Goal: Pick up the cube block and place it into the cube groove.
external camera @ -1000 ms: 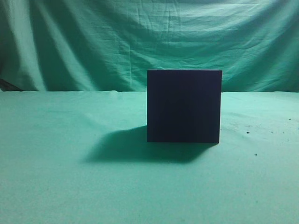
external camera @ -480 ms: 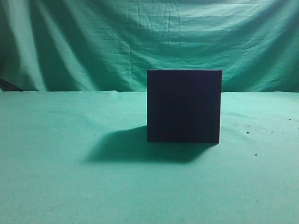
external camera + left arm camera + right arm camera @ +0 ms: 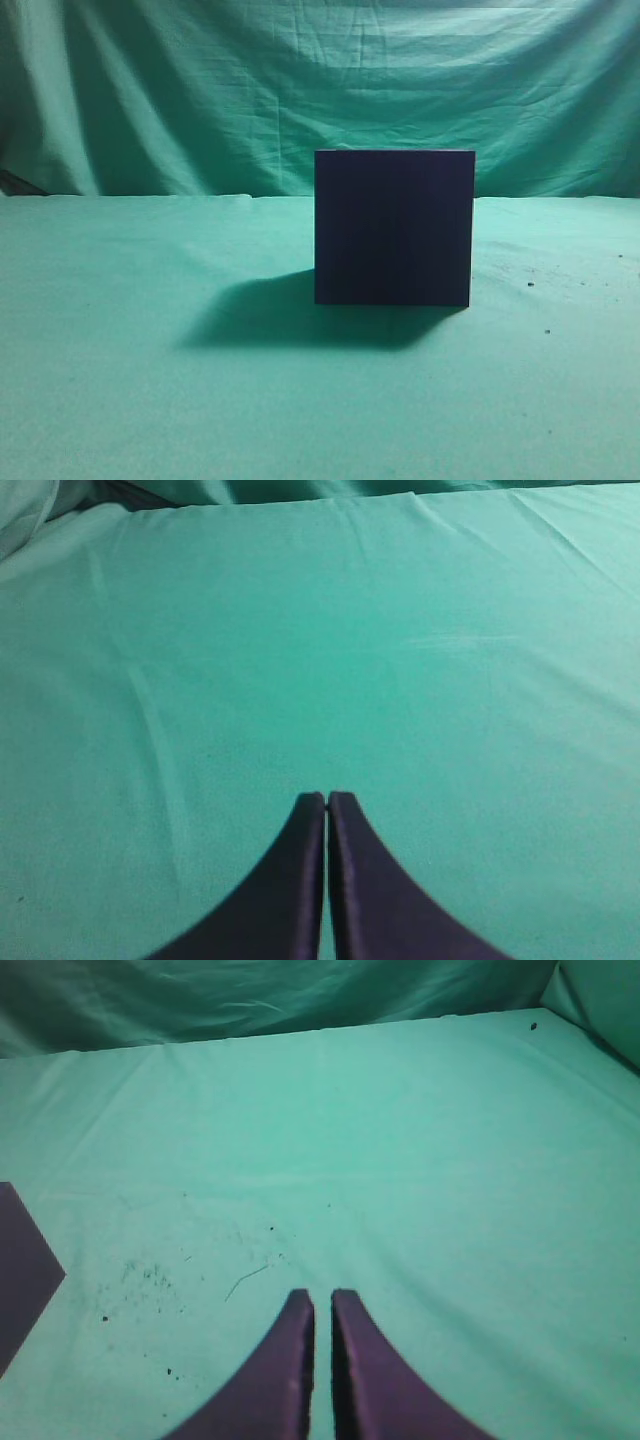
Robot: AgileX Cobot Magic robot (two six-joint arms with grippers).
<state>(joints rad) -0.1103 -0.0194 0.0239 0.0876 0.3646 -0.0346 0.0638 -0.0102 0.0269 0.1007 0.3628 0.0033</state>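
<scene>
Exterior view shows nothing moved in the last second, so picking has not begun; the box [image 3: 393, 228] sits on the worktop [image 3: 120, 400], its groove unseen; a purple corner, probably the box's own, shows in the right wrist view; left gripper [image 3: 326, 800] and right gripper [image 3: 321, 1305] are clenched, empty.

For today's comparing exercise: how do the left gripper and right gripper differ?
Left gripper fingertips touch; right gripper fingertips leave a thin slit. Left gripper hangs over plain cloth; right gripper over speckled cloth, with a purple object at the view's edge. Both are dark, curved, holding nothing.
</scene>
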